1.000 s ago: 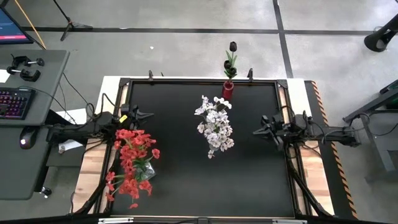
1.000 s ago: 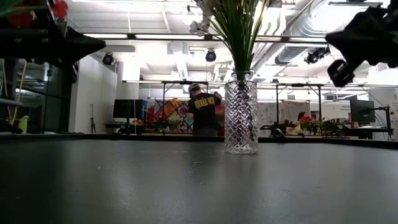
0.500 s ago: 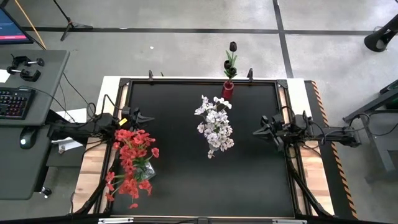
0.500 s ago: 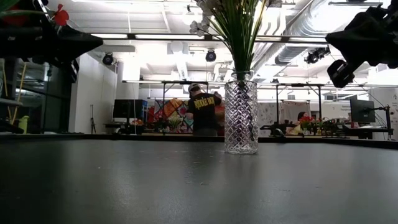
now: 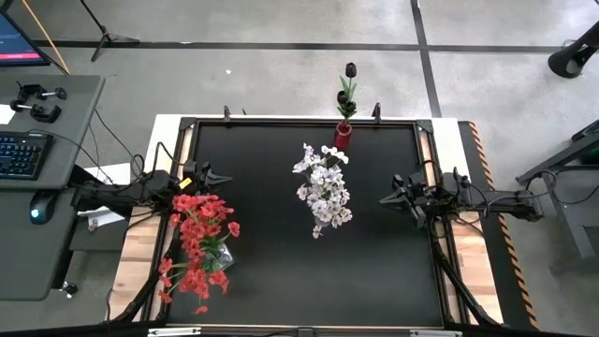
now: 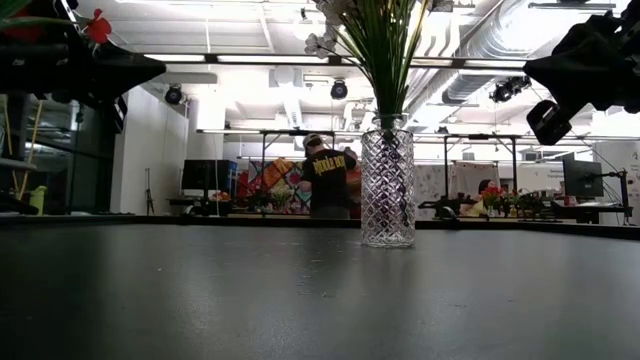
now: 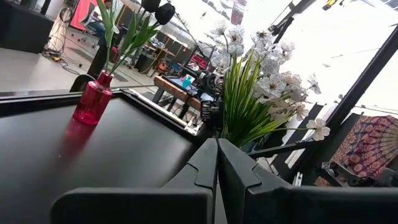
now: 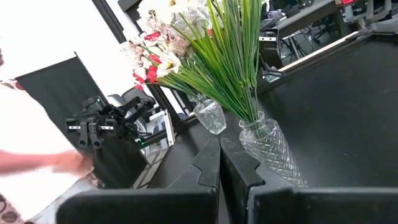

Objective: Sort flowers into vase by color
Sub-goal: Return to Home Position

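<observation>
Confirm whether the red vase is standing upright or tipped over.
Upright: the red vase stands on its base at the edge of the table, with the dark tulips rising from its neck.

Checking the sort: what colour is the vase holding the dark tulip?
The vase is translucent red, clearest in the left wrist view.

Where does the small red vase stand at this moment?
In the high view, the red vase stands at the upper edge of the table, near its middle, beyond the white flowers.
</observation>
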